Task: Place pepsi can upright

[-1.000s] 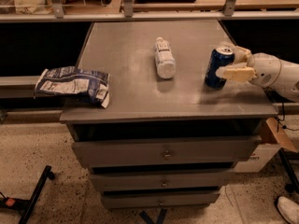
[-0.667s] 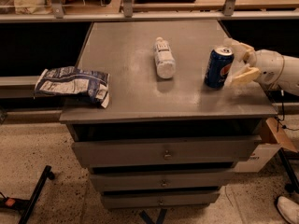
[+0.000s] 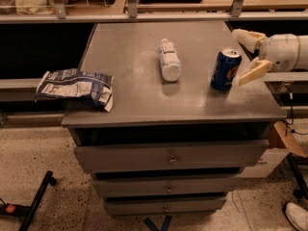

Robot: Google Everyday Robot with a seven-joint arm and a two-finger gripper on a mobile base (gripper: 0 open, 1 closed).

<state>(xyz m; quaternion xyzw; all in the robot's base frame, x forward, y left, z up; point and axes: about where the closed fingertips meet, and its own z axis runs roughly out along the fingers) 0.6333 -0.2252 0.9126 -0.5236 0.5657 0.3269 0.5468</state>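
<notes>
Jaws stand wide apart, holding nothing, on the cream-white two-finger gripper at the right edge of the frame. One finger is up behind and the other is low in front, both just right of the small dark blue metal pepsi can. The can stands upright on its own at the right side of the flat grey cabinet top, logo facing right. It looks free of the lower fingertip, though the gap is too slim to be sure. My read is that the grip is off because the can is already set down, so the task looks done and only the retreat is left. A white plastic bottle lies on its side mid-top, well apart from the can. A crumpled blue-and-white snack bag overhangs the left edge. Versus a second ago, the fingers flanked the can closely and it already stood upright. Now they are spread and have shifted right, and the can is straight. Bottle and bag are unchanged.
</notes>
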